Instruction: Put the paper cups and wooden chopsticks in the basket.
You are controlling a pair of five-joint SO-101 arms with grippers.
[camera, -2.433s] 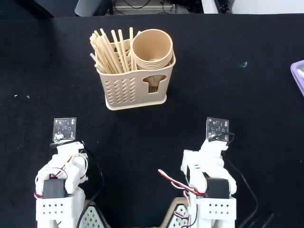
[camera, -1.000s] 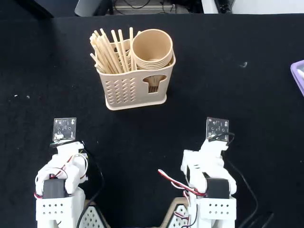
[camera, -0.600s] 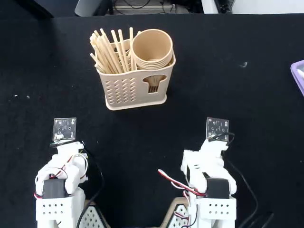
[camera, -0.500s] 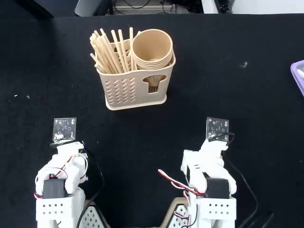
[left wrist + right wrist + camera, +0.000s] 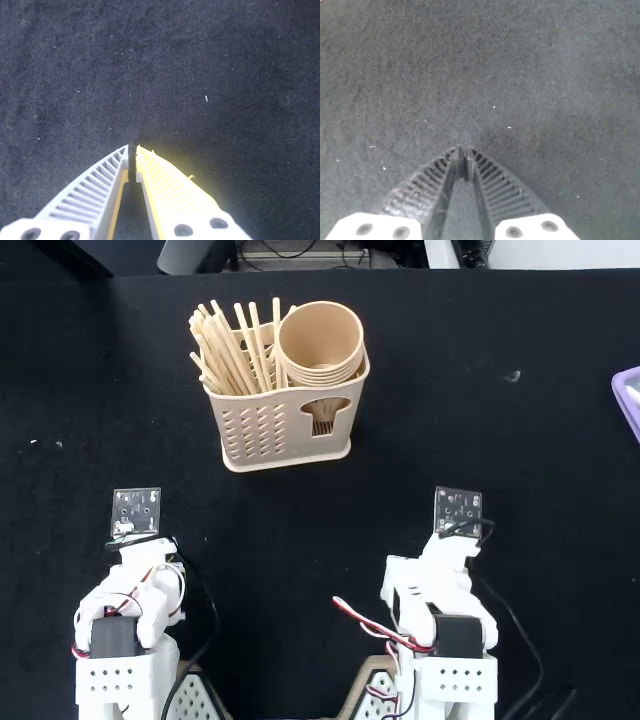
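Observation:
A beige perforated basket [image 5: 285, 425] stands upright at the back middle of the black table. Several wooden chopsticks [image 5: 232, 348] stick out of its left half, and a stack of paper cups [image 5: 320, 342] sits in its right half. Both arms are folded back at the near edge, far from the basket. My left gripper [image 5: 132, 150] is shut with nothing in it, its tips just above bare black cloth. My right gripper [image 5: 463, 151] is likewise shut and empty over the cloth. In the high view the left arm [image 5: 130, 580] and the right arm [image 5: 440, 580] sit side by side.
A purple container's edge [image 5: 628, 395] shows at the table's right side. Dark equipment and cables lie beyond the table's far edge. A small pale speck [image 5: 513, 375] lies on the cloth at the right.

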